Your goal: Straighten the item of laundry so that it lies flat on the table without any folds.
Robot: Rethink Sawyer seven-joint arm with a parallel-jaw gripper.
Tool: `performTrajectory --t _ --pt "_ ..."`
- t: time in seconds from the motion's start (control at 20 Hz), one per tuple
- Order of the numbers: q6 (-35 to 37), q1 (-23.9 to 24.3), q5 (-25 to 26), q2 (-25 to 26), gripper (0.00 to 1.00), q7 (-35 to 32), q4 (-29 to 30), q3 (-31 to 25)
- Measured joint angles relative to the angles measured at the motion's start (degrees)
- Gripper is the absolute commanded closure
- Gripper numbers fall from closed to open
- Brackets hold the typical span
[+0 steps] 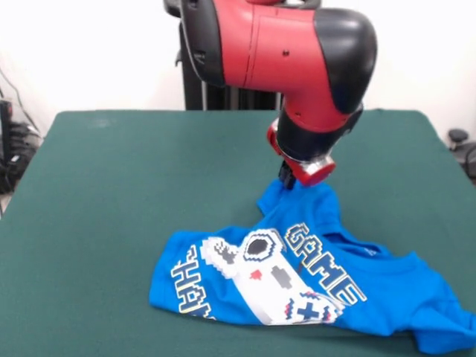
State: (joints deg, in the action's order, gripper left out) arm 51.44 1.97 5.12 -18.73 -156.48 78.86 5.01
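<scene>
Blue T-shirt point(312, 286) crumpled at five o'clock on green table point(111, 193), one peak raised toward twelve. Gripper point(287, 177) at that peak, apparently pinching cloth; fingers closed. Risk: weak pinch slips, peak collapses, fresh folds across print.

Bright and even, lit from above. Soft small shadow under the shirt point(312, 279) on the green table point(111, 193). A little shine on the red arm point(297, 52). White wall washed out. A bit fuzzy all over
</scene>
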Motion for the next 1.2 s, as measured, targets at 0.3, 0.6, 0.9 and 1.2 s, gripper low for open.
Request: performTrajectory --t 0.3,0.6,0.9,1.2 --pt "0.0 0.1 0.4 -0.3 1.0 0.0 0.8 1.2" --pt "0.0 0.5 1.7 -3.4 1.0 0.0 4.3 2.7" --pt "0.1 1.8 2.6 -6.7 1.0 0.0 8.0 3.3" --pt "0.4 4.8 3.3 -9.5 1.0 0.0 10.7 3.3"
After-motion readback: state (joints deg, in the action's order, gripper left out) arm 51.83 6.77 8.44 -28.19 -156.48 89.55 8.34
